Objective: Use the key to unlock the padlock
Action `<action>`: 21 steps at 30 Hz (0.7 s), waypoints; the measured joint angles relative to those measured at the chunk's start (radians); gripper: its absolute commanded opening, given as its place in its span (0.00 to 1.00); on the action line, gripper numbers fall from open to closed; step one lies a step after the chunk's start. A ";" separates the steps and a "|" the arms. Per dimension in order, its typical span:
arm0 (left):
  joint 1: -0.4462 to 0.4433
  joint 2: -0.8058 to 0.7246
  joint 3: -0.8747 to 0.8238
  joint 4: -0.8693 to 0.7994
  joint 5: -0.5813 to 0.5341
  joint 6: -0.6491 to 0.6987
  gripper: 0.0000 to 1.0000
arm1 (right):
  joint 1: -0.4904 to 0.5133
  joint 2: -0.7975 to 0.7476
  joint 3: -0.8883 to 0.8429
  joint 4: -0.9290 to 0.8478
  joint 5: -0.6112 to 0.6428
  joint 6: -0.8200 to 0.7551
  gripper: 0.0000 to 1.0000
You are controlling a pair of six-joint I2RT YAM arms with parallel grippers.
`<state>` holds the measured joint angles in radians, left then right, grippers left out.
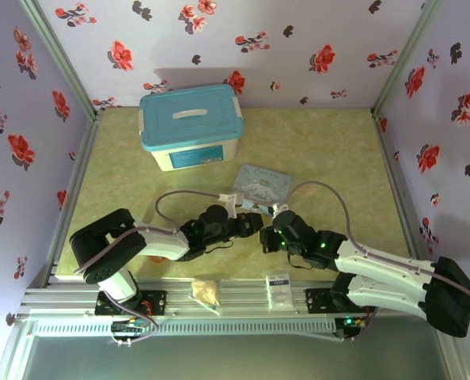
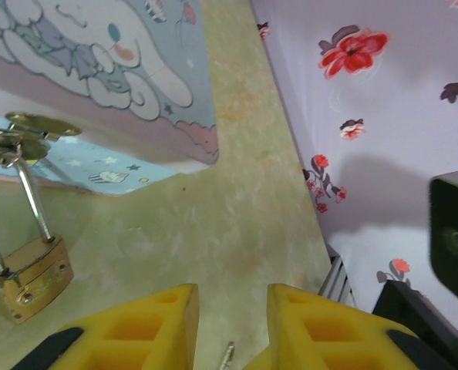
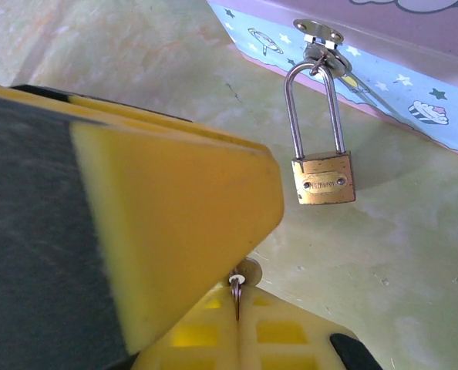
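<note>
The small brass padlock (image 3: 324,179) hangs by its silvery shackle from the hasp of the pale blue cartoon tin (image 1: 265,184), its body lying on the green table. It also appears at the left of the left wrist view as the padlock (image 2: 30,277). My right gripper (image 3: 240,293) is shut on the key (image 3: 247,271), whose round head pokes out at the fingertips. My left gripper (image 2: 233,297) faces it tip to tip, jaws apart, with a thin metal tip of the key (image 2: 227,355) low in the gap. Both grippers (image 1: 263,227) meet just in front of the tin.
A white box with a teal lid (image 1: 190,127) stands at the back left. A white sachet (image 1: 279,288) and a brownish packet (image 1: 206,292) lie on the front rail. Floral walls close in three sides. One yellow left finger (image 3: 175,231) blocks much of the right wrist view.
</note>
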<state>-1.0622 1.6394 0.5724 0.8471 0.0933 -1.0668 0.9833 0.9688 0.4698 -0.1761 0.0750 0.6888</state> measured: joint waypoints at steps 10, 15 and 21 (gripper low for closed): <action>0.008 0.014 0.081 -0.146 0.048 0.054 0.00 | 0.000 -0.051 -0.025 -0.018 0.001 0.000 0.00; 0.013 0.016 0.102 -0.206 0.075 0.068 0.00 | -0.002 -0.072 -0.035 -0.035 0.000 0.000 0.01; 0.015 0.015 0.108 -0.236 0.091 0.076 0.00 | -0.011 -0.080 -0.054 -0.034 -0.004 0.002 0.03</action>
<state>-1.0470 1.6547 0.6800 0.6113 0.1841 -0.9909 0.9726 0.8883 0.4160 -0.2100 0.0711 0.6903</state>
